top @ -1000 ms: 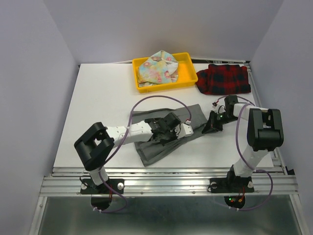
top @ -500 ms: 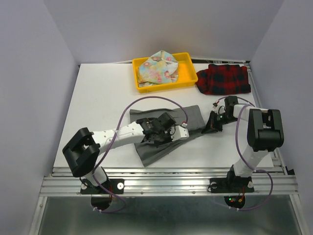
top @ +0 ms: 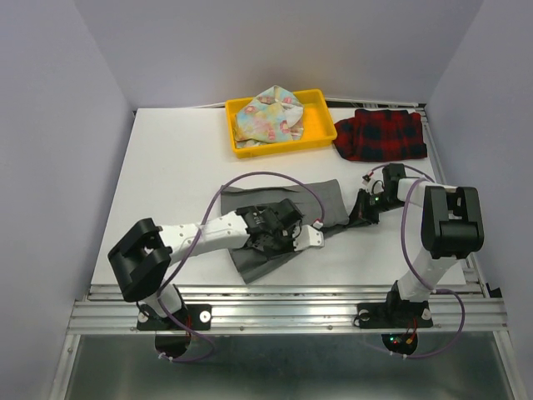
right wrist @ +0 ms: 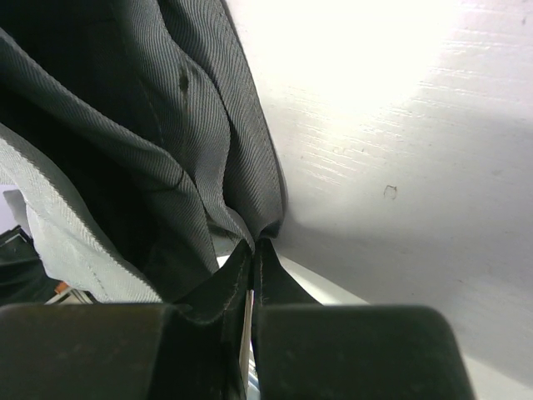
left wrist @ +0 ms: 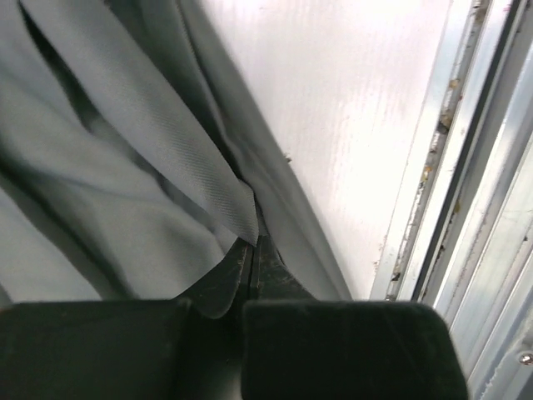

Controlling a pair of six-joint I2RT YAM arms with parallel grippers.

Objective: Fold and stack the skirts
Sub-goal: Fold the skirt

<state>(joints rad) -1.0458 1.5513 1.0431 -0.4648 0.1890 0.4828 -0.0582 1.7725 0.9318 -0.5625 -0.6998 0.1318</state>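
Jaws now tight on grey skirt point(top: 329, 200)

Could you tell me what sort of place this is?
Most likely a robot lab test cell: plain walls box in a white table, the left arm and right arm are bolted to a metal rail at its near edge, with a grey skirt and yellow tray laid out.

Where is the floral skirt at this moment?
In the top view, the floral skirt lies crumpled in the yellow tray at the far edge of the table, just left of the plaid skirt.

Grey skirt point(top: 330, 200), red-and-black plaid skirt point(top: 381, 135)
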